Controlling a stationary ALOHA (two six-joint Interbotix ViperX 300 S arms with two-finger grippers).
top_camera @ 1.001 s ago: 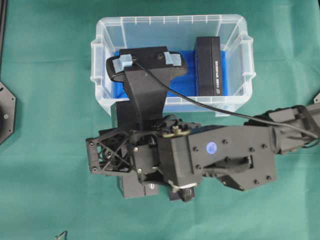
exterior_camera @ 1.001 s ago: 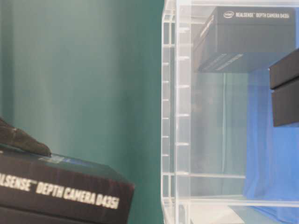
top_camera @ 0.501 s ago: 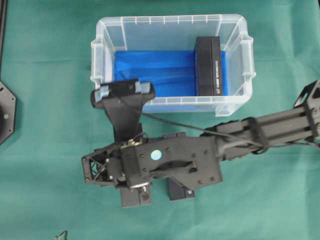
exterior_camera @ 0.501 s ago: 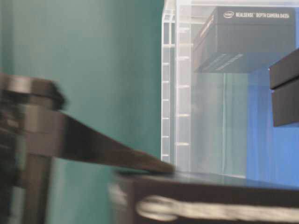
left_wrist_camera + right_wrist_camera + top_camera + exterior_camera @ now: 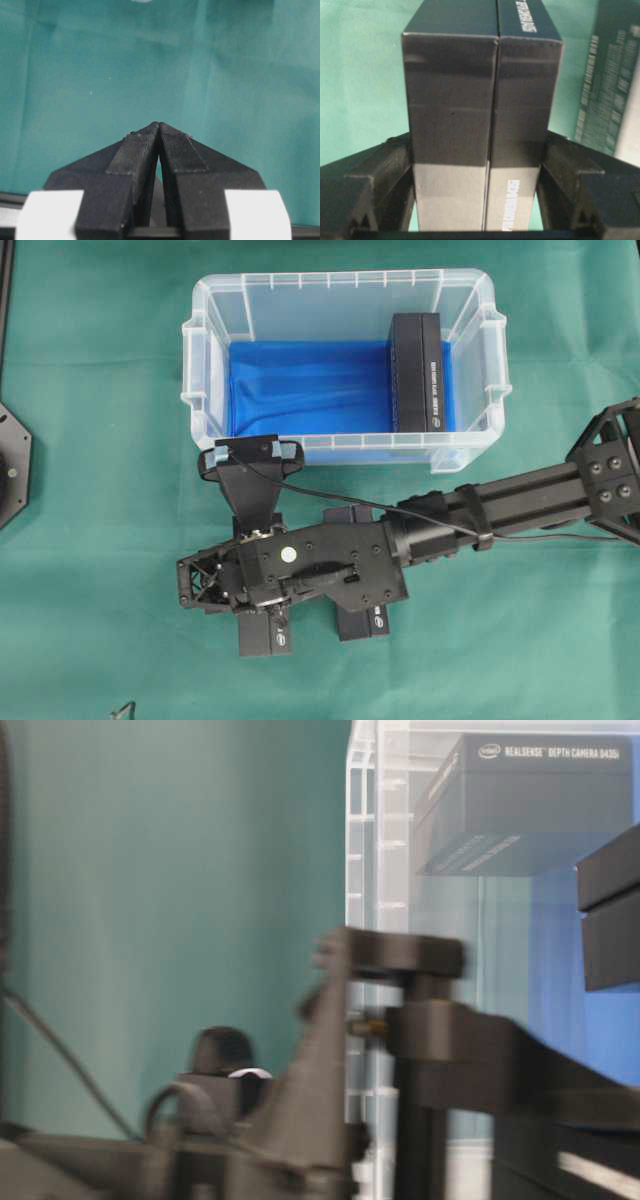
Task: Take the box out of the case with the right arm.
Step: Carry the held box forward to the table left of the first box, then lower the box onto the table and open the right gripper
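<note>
Fingers: right arm's black fingers (image 5: pixel 480 200) clamp a long black cardboard box (image 5: pixel 480 100), outside the clear plastic case (image 5: pixel 200 370), just in front of it, low over the green counter (image 5: pixel 90 540).
Left fingers (image 5: pixel 159 145): pressed together, empty.
Case: another black box (image 5: pixel 418 372) stands inside at its right end.
Hidden: whether the held box touches the counter.

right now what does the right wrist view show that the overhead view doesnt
Only the right wrist view shows the right gripper's fingers pressed against both sides of the black box. Only the overhead view shows the clear case with its blue lining and another black box standing inside. Both show the held box, a second box beside it, and the green cloth.
</note>
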